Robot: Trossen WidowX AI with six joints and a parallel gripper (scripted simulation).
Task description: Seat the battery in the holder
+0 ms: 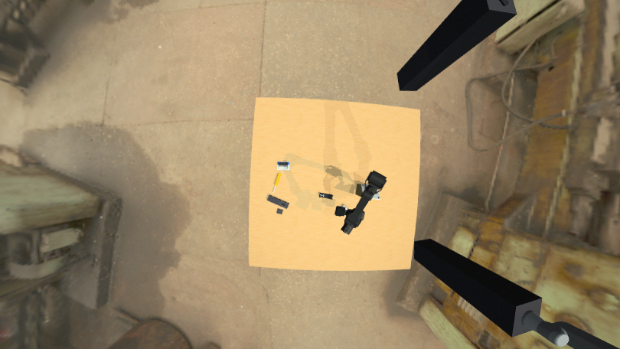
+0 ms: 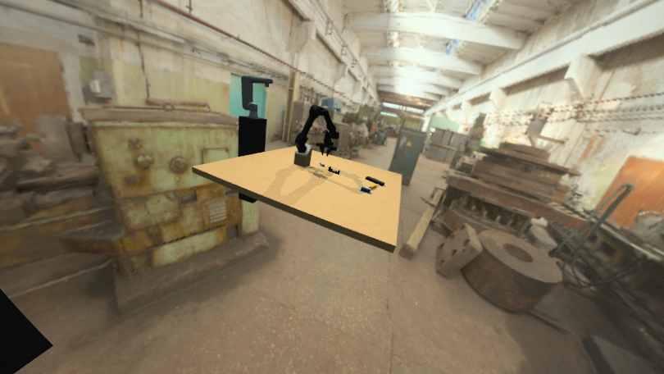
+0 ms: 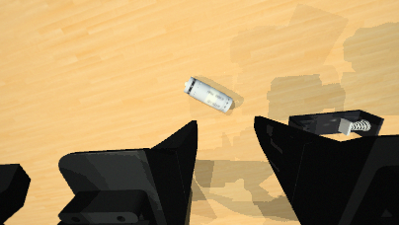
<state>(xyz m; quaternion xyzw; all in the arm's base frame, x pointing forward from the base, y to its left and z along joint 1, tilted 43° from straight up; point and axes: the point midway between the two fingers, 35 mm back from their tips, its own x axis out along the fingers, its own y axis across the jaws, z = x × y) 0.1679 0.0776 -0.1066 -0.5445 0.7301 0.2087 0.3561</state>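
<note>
A white cylindrical battery [image 3: 208, 95] lies on its side on the wooden table [image 1: 329, 246] [image 2: 260, 180], free of the fingers. My gripper [image 3: 225, 123] [image 1: 346, 229] [image 2: 327, 150] is open and empty; it hangs above the table with the battery just beyond its fingertips. The black battery holder [image 3: 336, 123] [image 1: 325, 195] [image 2: 331, 170] lies on the table to the right of the battery in the wrist view. It is empty, and its coil spring [image 3: 361, 126] shows at its right end. My right finger hides part of the holder.
A blue and white box [image 1: 283, 164], a yellow-handled tool [image 1: 275, 181], a black bar [image 1: 278, 200] [image 2: 374, 180] and a small black block [image 1: 279, 210] lie near the table's left side. The arm's base [image 1: 368, 190] [image 2: 302, 159] stands near the holder.
</note>
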